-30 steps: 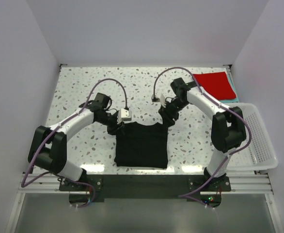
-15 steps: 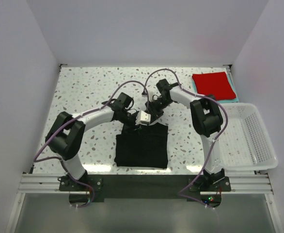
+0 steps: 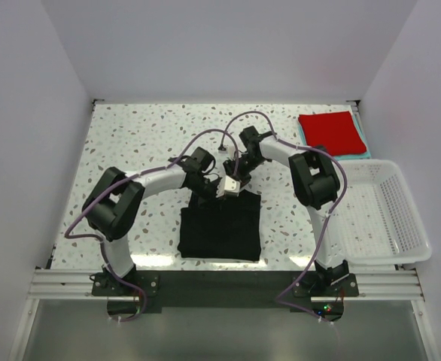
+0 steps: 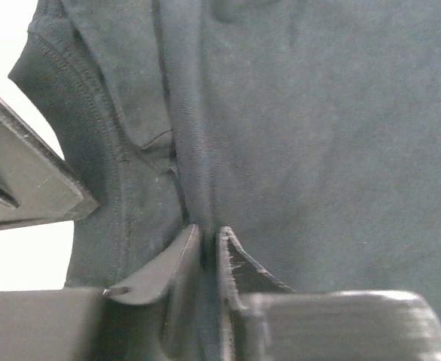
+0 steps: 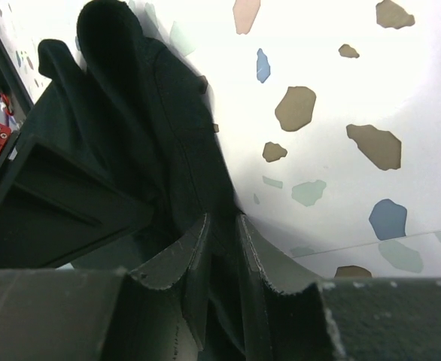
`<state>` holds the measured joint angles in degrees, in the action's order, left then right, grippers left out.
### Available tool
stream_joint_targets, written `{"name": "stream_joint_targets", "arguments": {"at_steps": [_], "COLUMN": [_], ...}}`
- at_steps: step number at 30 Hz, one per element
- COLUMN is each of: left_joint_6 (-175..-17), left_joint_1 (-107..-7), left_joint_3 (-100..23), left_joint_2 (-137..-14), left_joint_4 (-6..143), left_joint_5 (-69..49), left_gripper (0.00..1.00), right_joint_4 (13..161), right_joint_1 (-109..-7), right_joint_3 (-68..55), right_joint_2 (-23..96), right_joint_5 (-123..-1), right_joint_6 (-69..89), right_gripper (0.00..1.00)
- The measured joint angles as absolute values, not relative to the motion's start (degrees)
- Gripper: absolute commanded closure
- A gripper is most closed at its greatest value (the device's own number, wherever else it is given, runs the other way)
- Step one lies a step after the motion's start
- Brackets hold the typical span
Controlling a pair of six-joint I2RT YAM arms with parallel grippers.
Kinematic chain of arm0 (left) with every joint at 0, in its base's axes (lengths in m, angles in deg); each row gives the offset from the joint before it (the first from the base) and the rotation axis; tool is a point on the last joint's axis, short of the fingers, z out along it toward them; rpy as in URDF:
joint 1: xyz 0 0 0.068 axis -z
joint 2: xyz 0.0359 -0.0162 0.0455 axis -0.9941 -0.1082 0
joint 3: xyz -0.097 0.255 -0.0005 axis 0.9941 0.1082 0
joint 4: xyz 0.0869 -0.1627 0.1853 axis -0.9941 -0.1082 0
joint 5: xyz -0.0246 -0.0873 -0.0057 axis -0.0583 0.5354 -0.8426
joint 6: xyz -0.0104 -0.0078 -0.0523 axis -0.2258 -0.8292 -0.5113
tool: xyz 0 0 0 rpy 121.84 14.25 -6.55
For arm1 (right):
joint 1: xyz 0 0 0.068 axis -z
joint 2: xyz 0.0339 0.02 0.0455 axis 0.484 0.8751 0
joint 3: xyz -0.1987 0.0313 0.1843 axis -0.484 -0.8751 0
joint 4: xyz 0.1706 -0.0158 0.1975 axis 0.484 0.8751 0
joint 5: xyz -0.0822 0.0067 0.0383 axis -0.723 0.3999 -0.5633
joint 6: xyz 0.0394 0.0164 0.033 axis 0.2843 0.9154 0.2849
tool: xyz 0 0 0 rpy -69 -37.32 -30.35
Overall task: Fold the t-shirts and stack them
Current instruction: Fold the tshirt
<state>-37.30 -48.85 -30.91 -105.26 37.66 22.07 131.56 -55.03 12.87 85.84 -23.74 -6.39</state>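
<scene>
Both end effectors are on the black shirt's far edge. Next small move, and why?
Probably lift both together a little, then carry that edge toward the near hem for another fold. The left end effector and right end effector each pinch a ridge of the black cloth t-shirt, side by side at its far edge. The rest lies flat.

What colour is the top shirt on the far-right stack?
The top shirt is bright red; top view.

A speckled table boxed in by pale walls.
We see a white table (image 3: 130,143) flecked with brown, grey and blue, brightly lit. Plain pale walls (image 3: 220,45) close it in on the left, far and right sides. A metal rail (image 3: 62,282) runs along its near edge, with a grey surface (image 3: 220,335) nearer still.
</scene>
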Motion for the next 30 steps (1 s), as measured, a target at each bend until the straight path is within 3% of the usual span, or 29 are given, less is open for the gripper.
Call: {"name": "stream_joint_targets", "arguments": {"at_steps": [4, 22, 30], "left_joint_6": [-37.2, -36.6, -34.3], "left_joint_1": [-48.6, -46.1, -46.1], "left_joint_3": [-31.4, -32.0, -31.6], "left_joint_2": [-105.3, -97.6, -97.6], "left_joint_4": [36.8, 38.9, 46.8], "left_joint_5": [22.6, 16.6, 11.0], "left_gripper": [1.0, 1.0, 1.0], "right_joint_4": [131.7, 132.2, 132.4], "right_joint_1": [-55.0, -54.9, -54.9], "right_joint_3": [13.0, 13.5, 13.6], "right_joint_2": [86.0, 87.0, 87.5], "right_joint_5": [-23.7, -21.8, -20.4], "right_joint_6": [-6.5, -8.4, -9.5], "right_gripper": [0.76, 0.77, 0.77]}}
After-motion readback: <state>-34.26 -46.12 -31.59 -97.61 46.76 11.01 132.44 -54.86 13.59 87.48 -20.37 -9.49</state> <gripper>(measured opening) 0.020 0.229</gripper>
